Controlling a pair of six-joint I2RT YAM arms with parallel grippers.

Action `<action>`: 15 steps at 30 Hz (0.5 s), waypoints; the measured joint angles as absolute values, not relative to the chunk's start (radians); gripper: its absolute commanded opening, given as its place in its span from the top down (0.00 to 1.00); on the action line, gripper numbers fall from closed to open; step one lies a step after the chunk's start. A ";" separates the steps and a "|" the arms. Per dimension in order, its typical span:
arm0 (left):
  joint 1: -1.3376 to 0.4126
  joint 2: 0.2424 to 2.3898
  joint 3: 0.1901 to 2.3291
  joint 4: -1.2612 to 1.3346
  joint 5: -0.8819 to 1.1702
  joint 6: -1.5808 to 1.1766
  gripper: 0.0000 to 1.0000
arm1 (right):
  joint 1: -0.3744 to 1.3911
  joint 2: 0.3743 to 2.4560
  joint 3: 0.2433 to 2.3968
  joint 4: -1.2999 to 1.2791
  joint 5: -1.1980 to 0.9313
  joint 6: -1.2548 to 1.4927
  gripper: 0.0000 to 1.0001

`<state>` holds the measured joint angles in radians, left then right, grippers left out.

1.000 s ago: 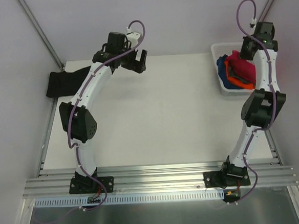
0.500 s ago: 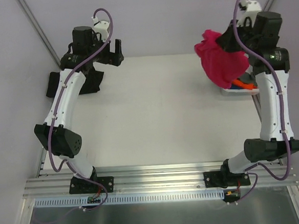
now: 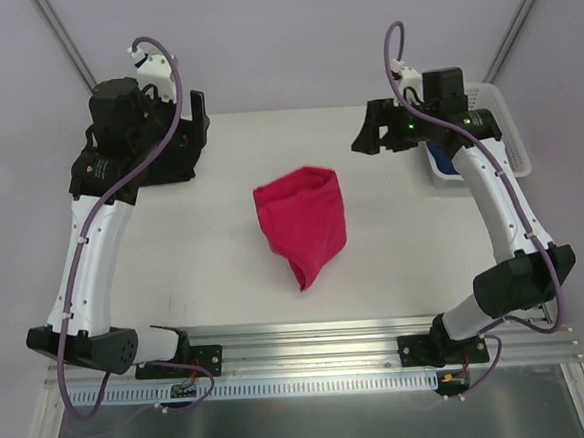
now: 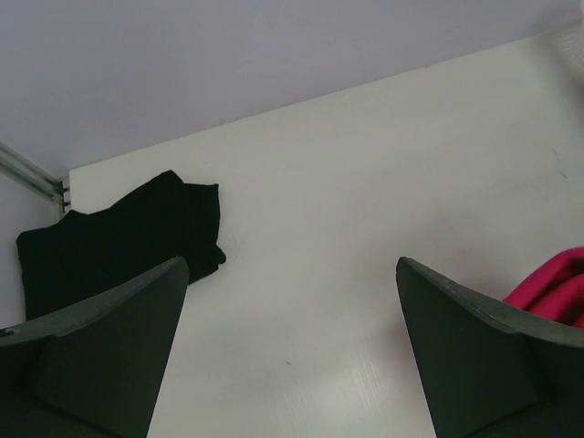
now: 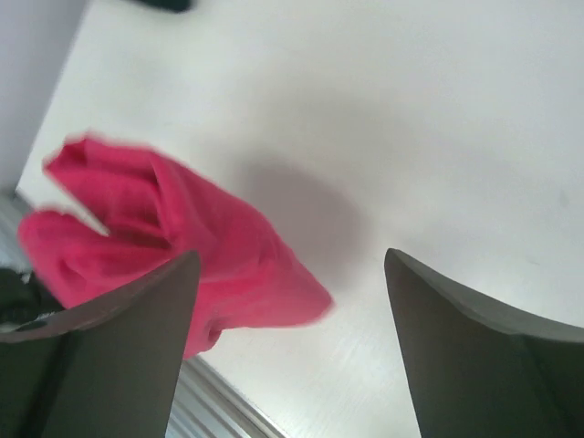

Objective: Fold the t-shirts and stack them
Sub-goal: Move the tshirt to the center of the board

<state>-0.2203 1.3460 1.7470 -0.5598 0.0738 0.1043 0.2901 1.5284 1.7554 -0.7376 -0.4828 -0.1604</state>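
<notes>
Stretching the left gripper (image 3: 193,121) over the far left of the white table (image 3: 405,256), holding jaws wide apart, gripping nothing. Bending the right gripper (image 3: 371,135) inward beside the white lattice basket (image 3: 506,129), jaws also parted. Showing over mid-table, clear of both: crimson-pink t-shirt (image 3: 302,223), soft, bunched, tapering to a point. Lying flat far left: black t-shirt (image 4: 119,242).

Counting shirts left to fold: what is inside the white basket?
Only some blue cloth shows in the white basket; the right arm covers most of the inside, so other shirts cannot be seen.
</notes>
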 measured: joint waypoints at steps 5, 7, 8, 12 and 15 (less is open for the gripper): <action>-0.203 1.259 1.656 -0.564 0.067 0.110 0.01 | 0.082 1.531 1.629 -0.753 -0.399 -0.138 0.12; -0.194 1.239 1.630 -0.567 0.067 0.113 0.01 | 0.098 1.524 1.615 -0.759 -0.397 -0.132 0.16; -0.192 1.232 1.620 -0.567 0.067 0.113 0.01 | 0.123 1.517 1.610 -0.758 -0.402 -0.133 0.16; -0.181 1.228 1.599 -0.569 0.067 0.112 0.01 | 0.330 1.460 1.562 -0.743 -0.435 -0.151 0.30; -0.181 1.231 1.593 -0.580 0.053 0.112 0.01 | 0.490 1.425 1.495 -0.742 -0.439 -0.188 0.43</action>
<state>-0.1814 1.2312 1.5932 -0.5797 0.0528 0.1116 0.4904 1.4246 1.4952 -0.7418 -0.4385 -0.1883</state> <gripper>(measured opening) 0.992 0.671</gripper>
